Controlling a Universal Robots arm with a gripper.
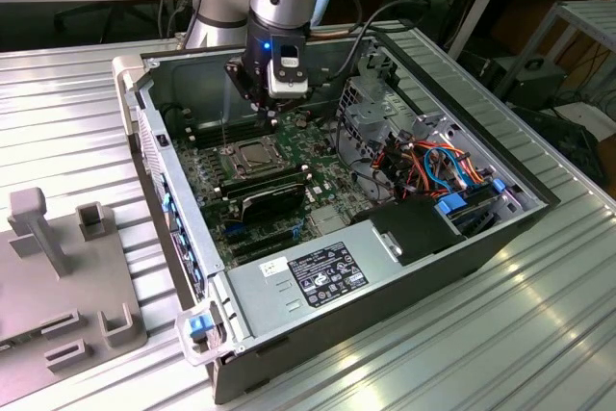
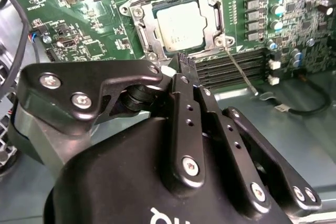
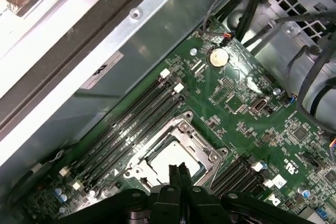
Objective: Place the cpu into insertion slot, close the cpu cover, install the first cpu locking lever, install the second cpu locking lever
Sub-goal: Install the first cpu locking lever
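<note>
silvery-tan square cpu [image 2: 180, 24] seated under closed silver frame cover [image 2: 143, 32], black pincer [image 2: 187, 65] pressed together, empty, near its corner; thin steel locking lever [image 2: 240, 69] sticks out unlatched, best press low with tips, then hook sideways

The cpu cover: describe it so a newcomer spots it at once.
Inside the open computer case, find the green circuit board. On it lies the cpu cover, a silver square frame around the pale cpu; the long black slots beside it have no window.
</note>
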